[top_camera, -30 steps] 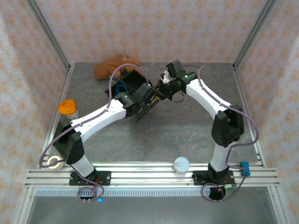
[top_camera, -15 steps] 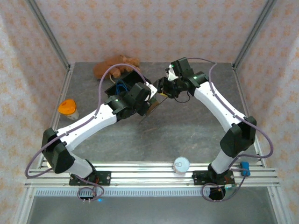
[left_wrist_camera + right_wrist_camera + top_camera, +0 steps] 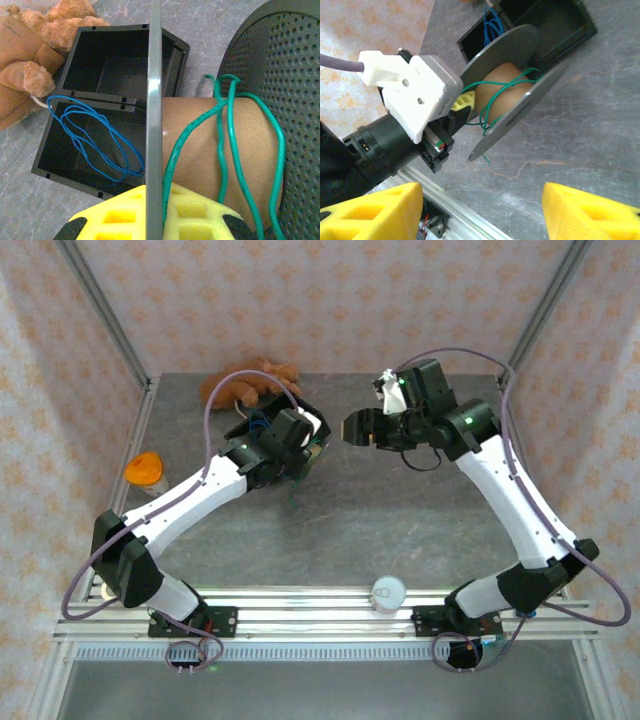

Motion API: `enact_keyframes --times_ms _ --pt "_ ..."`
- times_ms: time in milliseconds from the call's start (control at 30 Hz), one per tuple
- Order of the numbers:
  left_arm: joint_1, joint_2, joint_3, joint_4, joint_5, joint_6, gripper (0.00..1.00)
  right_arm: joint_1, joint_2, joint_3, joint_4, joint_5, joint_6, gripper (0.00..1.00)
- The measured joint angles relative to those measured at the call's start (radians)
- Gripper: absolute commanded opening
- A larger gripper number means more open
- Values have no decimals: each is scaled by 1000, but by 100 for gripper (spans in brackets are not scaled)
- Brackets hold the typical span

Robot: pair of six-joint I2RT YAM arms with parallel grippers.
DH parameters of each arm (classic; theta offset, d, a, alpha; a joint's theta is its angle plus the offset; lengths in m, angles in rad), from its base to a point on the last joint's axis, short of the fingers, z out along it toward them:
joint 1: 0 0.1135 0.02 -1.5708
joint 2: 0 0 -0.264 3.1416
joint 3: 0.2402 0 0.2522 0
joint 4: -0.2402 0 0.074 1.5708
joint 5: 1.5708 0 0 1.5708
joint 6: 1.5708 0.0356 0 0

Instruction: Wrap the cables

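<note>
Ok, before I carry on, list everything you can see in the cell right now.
green cable: one, green, looped round the spool's core
blue cable: one, blue, coiled loose in one compartment of the box
spool: one, grey flanges and tan core, held over the table by the left gripper
box: one, black, two compartments, far left of the table
plush toy: one, brown, far edge beside the box
jar: one, orange lid, left edge
round container: one, white, on the near rail
table: one, grey
left gripper: yellow fingers, shut on a spool flange
right gripper: yellow fingers, open, apart from the spool
</note>
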Motion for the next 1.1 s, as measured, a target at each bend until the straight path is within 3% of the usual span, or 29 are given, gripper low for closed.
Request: enact_keyframes --times_ms 167,367,567,667,767,867,967,1100 --pt "24 -58 0 -21 1 -21 0 -26 -23 -76 22 62 -2 72" --pt "141 -231 7 -66 -12 -61 0 -64 -12 -182 73 100 29 100" --pt "325 -360 48 -115 -39 -125 0 -65 76 -182 188 85 45 99" --pt "395 -396 47 -142 -45 -159 0 -56 167 -154 244 50 49 87" --pt "467 -417 22 -159 -34 -199 0 -19 281 -92 290 26 28 61" --pt "540 -425 -19 -176 -2 -233 0 25 412 16 301 -1 8 42" --pt "600 -427 -69 -184 40 -263 0 64 560 177 293 -3 -22 33" --pt "640 -426 -114 -188 92 -286 0 109 710 326 258 13 -61 34"
